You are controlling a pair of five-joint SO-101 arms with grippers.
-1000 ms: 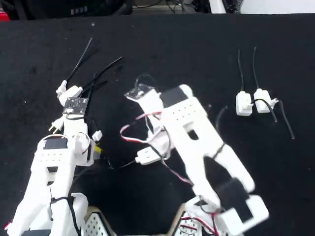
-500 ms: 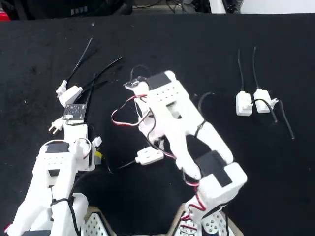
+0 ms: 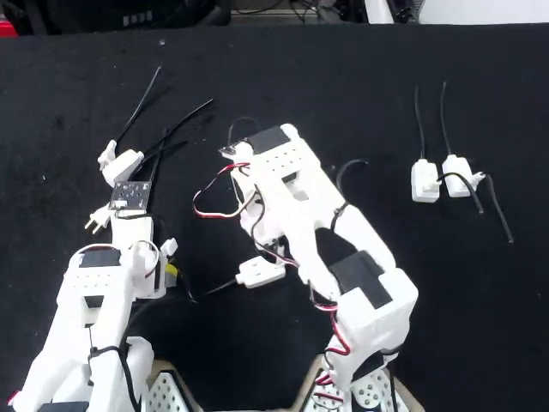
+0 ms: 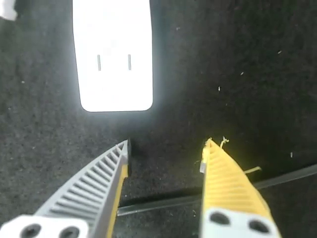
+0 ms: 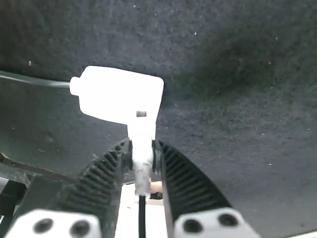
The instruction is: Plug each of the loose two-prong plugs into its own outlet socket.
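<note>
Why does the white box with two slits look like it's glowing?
Left wrist view: strong light washes out the outlet socket against the black cloth, leaving a soft halo around it. Right wrist view: the white plug glares the same way.

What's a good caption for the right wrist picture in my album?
The right tool pinches a plug against a white socket.

The outlet socket (image 4: pixel 115 59) (two slots showing) runs off the left wrist view's edge.
</note>
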